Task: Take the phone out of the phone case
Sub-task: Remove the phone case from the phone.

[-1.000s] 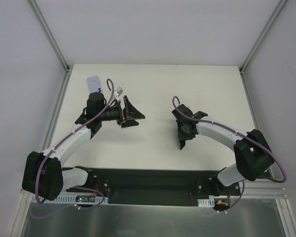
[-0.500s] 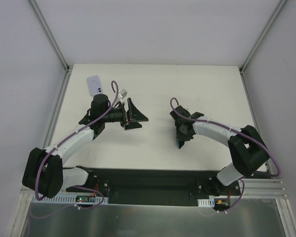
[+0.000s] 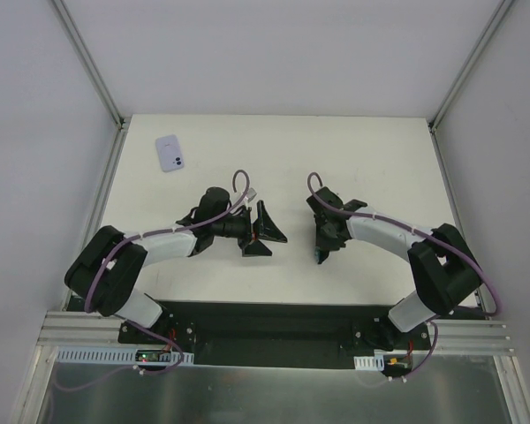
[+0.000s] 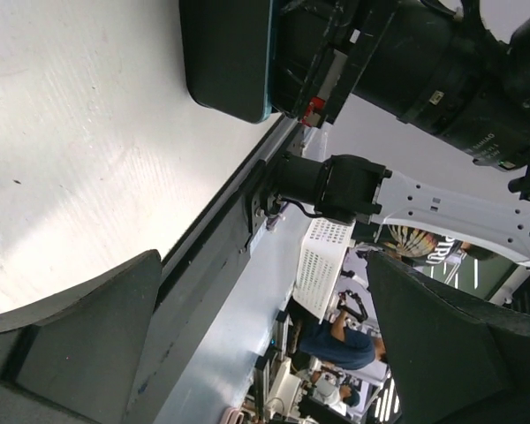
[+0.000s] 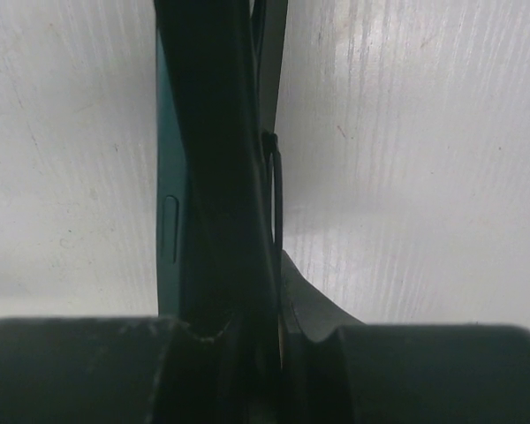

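The phone [image 3: 169,153], pale lavender with its camera side up, lies flat at the table's far left, apart from the case. The phone case [image 3: 320,257], dark teal, stands on edge on the table. My right gripper [image 3: 323,246] is shut on it from above. In the right wrist view one wall of the case [image 5: 170,203] runs between my right gripper's [image 5: 258,106] closed jaws. My left gripper [image 3: 267,237] hangs open and empty a short way left of the case, pointing at it. In the left wrist view the case [image 4: 225,53] shows beyond my left gripper [image 4: 265,265].
The white table [image 3: 380,159] is fenced by metal frame posts at its back corners. The black base rail [image 3: 265,322] holding both arms runs along the near edge. The left arm's cable [image 3: 240,181] loops above its wrist.
My left arm has swung right and nearer, away from the lavender phone toward the table's middle. The right gripper has closed tighter on the case and barely moved.
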Controlling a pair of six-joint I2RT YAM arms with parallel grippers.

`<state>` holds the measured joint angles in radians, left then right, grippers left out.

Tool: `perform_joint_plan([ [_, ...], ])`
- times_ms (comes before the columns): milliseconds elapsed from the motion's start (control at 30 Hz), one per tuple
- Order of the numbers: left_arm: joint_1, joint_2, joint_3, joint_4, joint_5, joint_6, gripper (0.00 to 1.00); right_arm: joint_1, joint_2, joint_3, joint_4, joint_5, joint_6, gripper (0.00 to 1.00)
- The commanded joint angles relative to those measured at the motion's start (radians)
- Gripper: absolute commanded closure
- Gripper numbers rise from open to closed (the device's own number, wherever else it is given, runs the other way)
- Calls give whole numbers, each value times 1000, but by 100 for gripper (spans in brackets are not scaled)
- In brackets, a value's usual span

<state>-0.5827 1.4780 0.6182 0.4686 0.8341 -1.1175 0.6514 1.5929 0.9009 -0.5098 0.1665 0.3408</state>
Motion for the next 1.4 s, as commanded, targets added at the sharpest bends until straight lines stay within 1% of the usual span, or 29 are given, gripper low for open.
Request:
perform_joint_plan([
  [0,-17,51,9,77,-38,1,2,-7,191,-100,277,-231,60,98],
  [33,-23,76,3,91,-36,-7,5,5,182,-91,254,-242,63,99],
  [100,-52,91,5,114,-47,-7,7,22,141,-68,185,-234,76,99],
  [167,-80,102,15,111,-67,28,11,39,122,-42,93,-213,108,98],
  [233,-121,102,34,88,-116,57,13,39,101,-19,65,-237,147,99],
  [300,-156,85,38,65,-162,108,16,39,99,10,31,-300,156,99],
  [333,-167,59,38,55,-228,126,17,40,105,60,1,-309,161,99],
  [367,-178,44,40,35,-266,168,18,40,111,94,-80,-317,174,99],
  [400,-192,25,41,6,-306,189,19,40,128,125,-126,-311,179,99],
  [467,-201,-24,43,-56,-413,244,19,45,133,179,-195,-299,181,98],
  [567,-207,-58,58,-129,-501,310,20,45,108,182,-191,-314,185,99],
  [667,-207,-61,86,-188,-539,361,19,44,104,187,-193,-309,184,99],
  [767,-207,-41,100,-205,-541,406,13,44,102,178,-165,-330,164,99],
  [833,-207,3,133,-217,-508,430,13,44,92,156,-153,-331,159,99],
  [933,-220,50,175,-216,-446,462,17,39,87,138,-151,-328,164,99],
  [1067,-270,65,196,-226,-510,521,19,36,82,124,-138,-344,176,99],
  [1133,-278,79,209,-231,-518,532,26,33,81,124,-136,-351,178,99],
  [1267,-289,110,236,-239,-529,550,29,30,79,133,-136,-361,173,99],
  [1367,-304,139,271,-266,-570,568,33,28,81,136,-136,-369,167,99],
])
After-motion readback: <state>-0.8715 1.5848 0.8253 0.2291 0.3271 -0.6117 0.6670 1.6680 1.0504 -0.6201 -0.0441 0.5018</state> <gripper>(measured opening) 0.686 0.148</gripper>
